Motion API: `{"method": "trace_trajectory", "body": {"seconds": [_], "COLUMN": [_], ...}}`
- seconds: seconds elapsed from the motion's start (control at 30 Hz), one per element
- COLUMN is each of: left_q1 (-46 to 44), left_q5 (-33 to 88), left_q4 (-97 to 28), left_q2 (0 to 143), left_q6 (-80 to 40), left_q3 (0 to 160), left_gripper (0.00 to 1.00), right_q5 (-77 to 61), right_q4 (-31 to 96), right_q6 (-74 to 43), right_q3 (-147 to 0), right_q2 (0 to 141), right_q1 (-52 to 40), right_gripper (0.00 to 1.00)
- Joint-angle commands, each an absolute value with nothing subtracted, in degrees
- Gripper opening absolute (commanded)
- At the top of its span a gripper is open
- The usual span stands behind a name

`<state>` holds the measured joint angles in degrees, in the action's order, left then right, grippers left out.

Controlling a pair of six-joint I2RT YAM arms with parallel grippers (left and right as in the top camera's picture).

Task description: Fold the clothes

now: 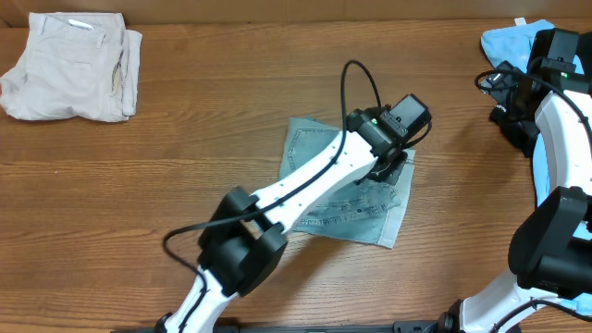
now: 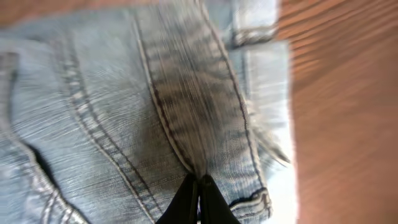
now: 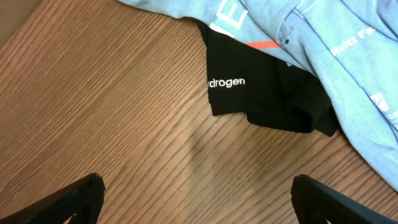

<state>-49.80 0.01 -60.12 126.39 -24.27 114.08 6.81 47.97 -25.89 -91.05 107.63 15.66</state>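
Observation:
The pale-blue denim shorts (image 1: 313, 146) lie folded into a rough square at the table's middle. My left gripper (image 1: 392, 168) is holding up their right part. In the left wrist view its fingers (image 2: 199, 190) are shut together, pinching the denim (image 2: 124, 93) at a stitched seam. My right gripper (image 3: 198, 199) is open and empty above bare wood at the far right. Just beyond it lie a black garment (image 3: 261, 93) with white lettering and the sky-blue printed T-shirt (image 3: 329, 43). The T-shirt also shows in the overhead view (image 1: 504, 42). Folded beige shorts (image 1: 69, 65) sit at the back left.
The wooden table (image 1: 166, 157) runs under everything. My left arm reaches diagonally from the front edge across the denim shorts. My right arm stands along the right edge, covering part of the T-shirt pile.

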Motion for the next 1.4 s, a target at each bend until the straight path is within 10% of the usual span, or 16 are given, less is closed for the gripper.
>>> {"method": "trace_trajectory", "body": {"seconds": [0.0,0.5,0.6,0.97,1.37], "left_q1": [-50.28,-53.74,-54.19,-42.83,-20.10], "left_q5": [3.42,14.50,14.35,7.31,1.30], "left_q4": [-61.10,-58.59,-57.06,-65.95,-74.96], "left_q2": [122.91,124.92,125.62,120.31,117.67], "left_q6": [-23.64,-18.17,-17.45,-19.03,-22.35], "left_q3": [115.24,109.75,107.63,115.09,115.50], "left_gripper": [0.04,0.09,1.00,1.00,1.00], "right_q5": [6.96,6.96,6.22,-17.65,-18.04], "right_q4": [47.64,47.64,46.74,49.25,78.83], "right_q6": [-26.22,-26.22,-26.26,-16.95,-14.41], "right_q3": [-92.27,-92.27,-92.27,-92.38,-91.66], "right_q2": [107.39,107.39,107.39,107.33,107.28], "right_q1": [15.51,15.51,15.51,15.51,13.63], "right_gripper": [1.00,1.00,1.00,1.00,1.00]}}
